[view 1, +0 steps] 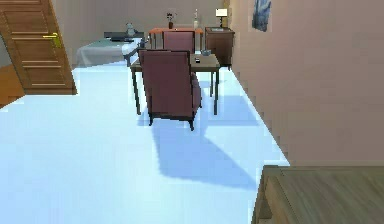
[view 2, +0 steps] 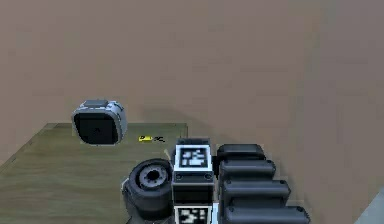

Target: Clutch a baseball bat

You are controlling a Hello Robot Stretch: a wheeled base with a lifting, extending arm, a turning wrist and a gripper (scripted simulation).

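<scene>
On the arm side view's left, a wooden table [view 2: 60, 165] ran up to a plain brown wall [view 2: 250, 50]. A grey box with a dark face [view 2: 99, 122] stood on it near the wall, slightly tilted. Just right of the box lay a small yellow and black speck [view 2: 150, 138], too small to name. The arm [view 2: 245, 185] rose from the bottom edge as a dark ribbed bar, with two white marked squares [view 2: 191, 158] at its left side. Left of these sat the fingers [view 2: 150, 180], seen as a dark round body, with tips I could not make out. With the table behind them, I could not tell whether they held anything.

I could not tell where the bat lay, which way its long axis ran, or how it stood to the fingers.

The forward view gave the room ahead. A pale floor [view 1: 90, 140] stretched to a dark red armchair [view 1: 168, 85] with its back to the camera. Behind it was a dark-legged far table [view 1: 207, 62], with a second chair [view 1: 178, 40] beyond. A cabinet [view 1: 222, 45] with a lamp [view 1: 221, 14] stood at the back, by the right wall. A framed picture [view 1: 262, 12] hung on that wall, and a wooden door [view 1: 35, 50] filled the left. A wooden corner showed at the bottom right of this view.
</scene>
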